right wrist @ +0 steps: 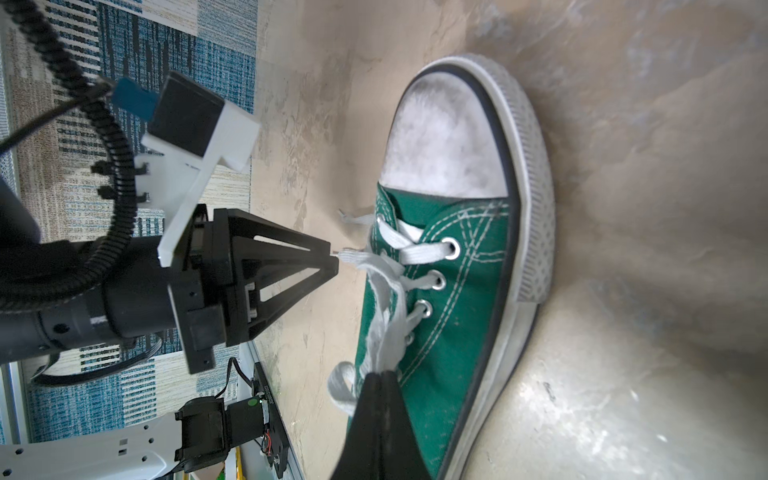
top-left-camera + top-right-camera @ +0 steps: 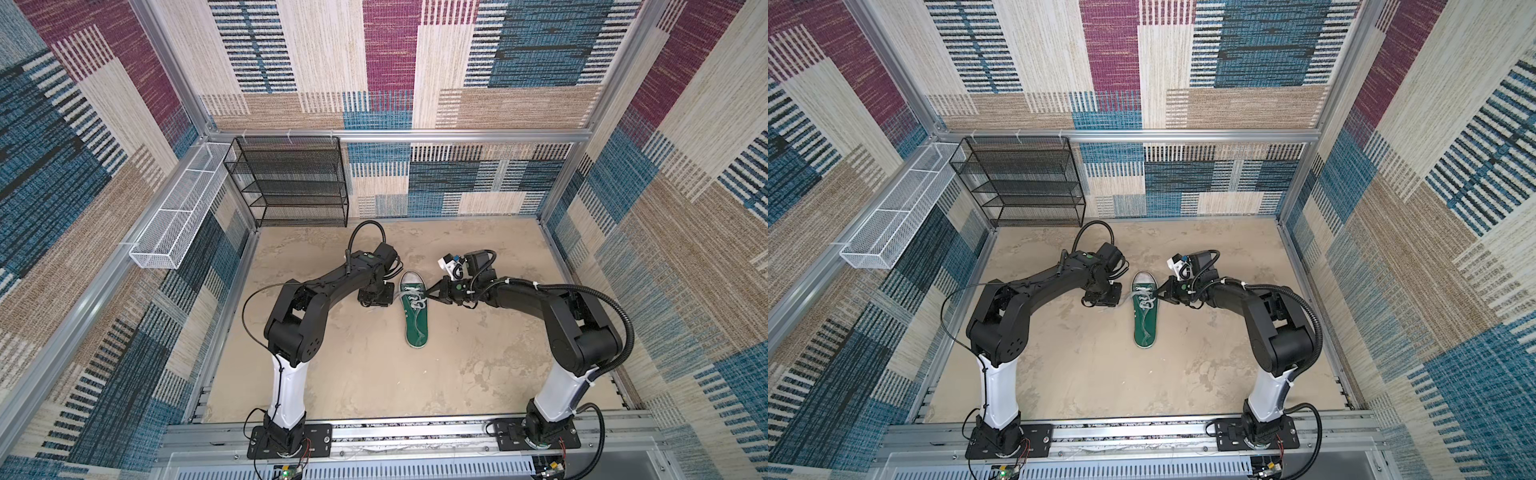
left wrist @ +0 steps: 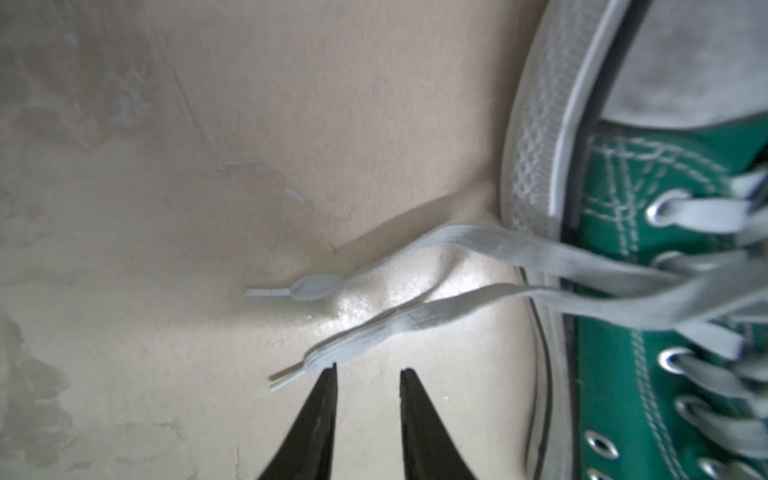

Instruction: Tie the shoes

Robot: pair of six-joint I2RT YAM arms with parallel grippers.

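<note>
A dark green sneaker, the shoes [image 2: 415, 320] [image 2: 1145, 320], lies mid-floor with its white toe cap [image 1: 440, 145] toward the back wall. My right gripper [image 1: 380, 376] [image 2: 428, 296] is shut on a bunch of the whitish laces [image 1: 384, 316] over the eyelets, beside a small loop. My left gripper [image 3: 368, 370] [image 2: 394, 296] is low at the shoe's left side, open by a narrow gap with nothing between its fingers. Two loose lace ends [image 3: 353, 345] trail onto the floor there. The nearer end lies right at one fingertip [image 3: 332, 374].
A black mesh shelf rack [image 2: 291, 183] stands at the back left wall. A white mesh basket [image 2: 178, 216] hangs on the left rail. Carpeted walls enclose the sandy floor [image 2: 374, 374], and a metal rail [image 2: 415, 432] carrying both arm bases runs along the front.
</note>
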